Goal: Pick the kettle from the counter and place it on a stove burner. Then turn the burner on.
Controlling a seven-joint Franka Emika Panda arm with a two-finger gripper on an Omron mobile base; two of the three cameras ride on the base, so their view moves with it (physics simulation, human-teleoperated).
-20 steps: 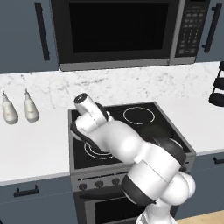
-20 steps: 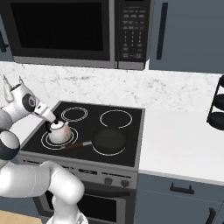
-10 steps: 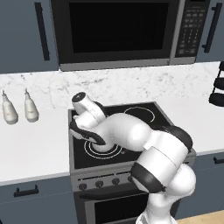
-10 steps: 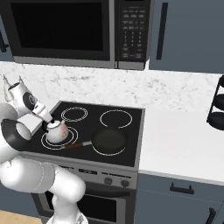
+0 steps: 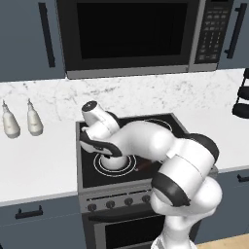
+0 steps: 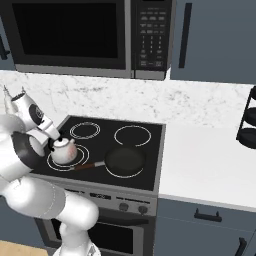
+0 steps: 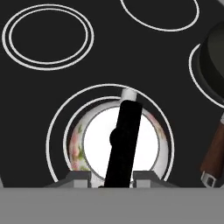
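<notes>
The small white kettle stands upright inside the large double-ring stove burner at the front left of the black cooktop. My gripper hangs straight above it. In the hand view the black arched handle runs between my two fingertips with a small gap on each side, so the gripper is open. The white counter lies on both sides of the stove.
A dark frying pan with a brown handle sits on the front right burner, close to the kettle. Two pale bottles stand on the left counter. Stove knobs line the front panel. A microwave hangs above.
My hand has stayed down at the kettle and the elbow has swung out to the right. The kettle has shifted slightly to the left on the burner.
</notes>
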